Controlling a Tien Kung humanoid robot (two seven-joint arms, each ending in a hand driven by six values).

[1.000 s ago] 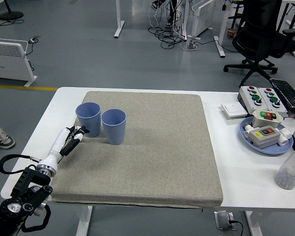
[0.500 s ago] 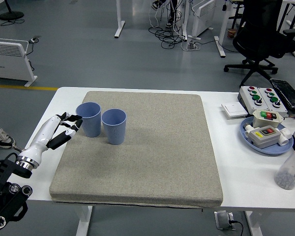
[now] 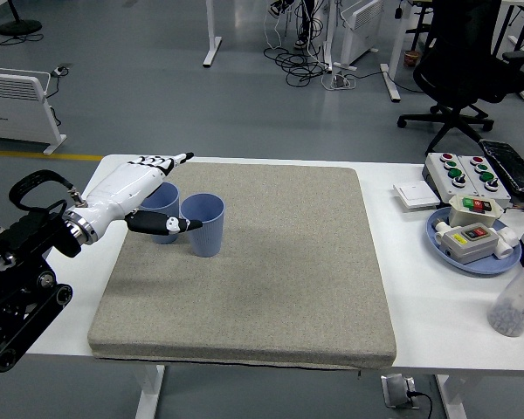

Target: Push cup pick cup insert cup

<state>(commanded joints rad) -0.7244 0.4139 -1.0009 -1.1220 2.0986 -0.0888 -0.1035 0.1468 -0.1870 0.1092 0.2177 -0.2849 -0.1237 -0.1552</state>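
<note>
Two cups [image 3: 192,222] side-by-side; left robot hand [image 3: 138,186] spread over them.

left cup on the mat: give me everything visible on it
The left cup is a blue cup, plastic by the look, standing upright and open at the top on the grey mat near its far left corner. Its right side stands close against the right cup, which looks alike; whether they touch is unclear. The left hand, fingers spread, is in front of it and covers much of its rim and wall, thumb crossing its front. Whether the hand touches it cannot be told.
</note>
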